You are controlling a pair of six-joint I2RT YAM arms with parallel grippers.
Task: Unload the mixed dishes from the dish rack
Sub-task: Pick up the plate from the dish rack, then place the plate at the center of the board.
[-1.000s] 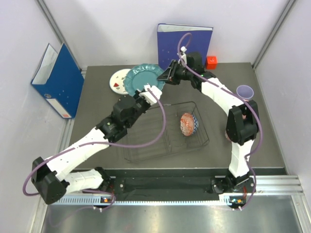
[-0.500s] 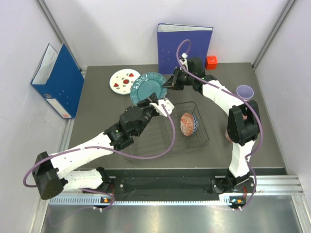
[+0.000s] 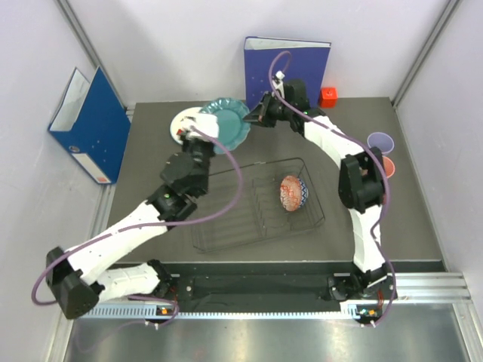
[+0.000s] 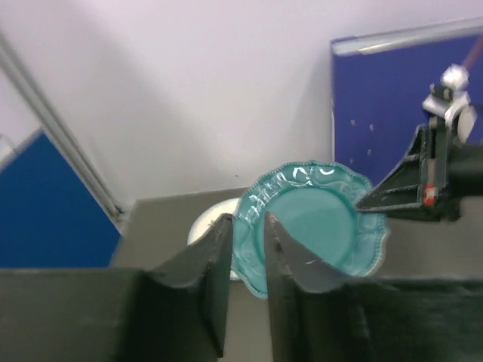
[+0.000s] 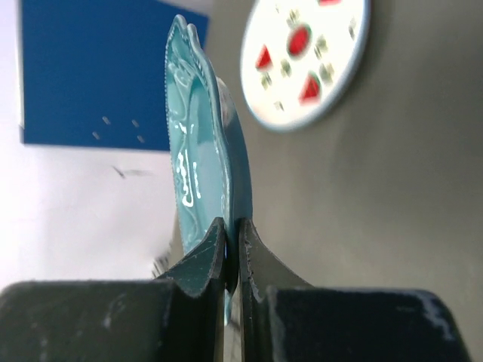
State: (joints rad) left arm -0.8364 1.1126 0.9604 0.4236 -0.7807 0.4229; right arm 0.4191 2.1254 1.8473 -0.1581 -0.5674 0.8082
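Observation:
My right gripper [image 3: 255, 118] is shut on the rim of the teal plate [image 3: 229, 122] and holds it tilted on edge above the table, behind the dish rack [image 3: 256, 205]. In the right wrist view the jaws [image 5: 232, 226] pinch the plate's edge [image 5: 198, 166]. My left gripper [image 3: 200, 130] is slightly open and empty, raised clear of the plate; the plate [image 4: 317, 219] shows face-on beyond its tips [image 4: 247, 222]. The white watermelon plate [image 3: 181, 123] lies flat, partly under the teal one. The patterned bowl [image 3: 293, 192] sits in the rack.
A lavender cup [image 3: 379, 141] and a pink cup [image 3: 389, 166] stand at the right, by the right arm. A red cube [image 3: 327, 96] and a blue binder [image 3: 287, 64] are at the back. Another blue binder [image 3: 90, 124] leans at the left wall.
My left arm swung from over the rack back and left, up clear of the teal plate. My right gripper carried the teal plate slightly back and left, over the white plate.

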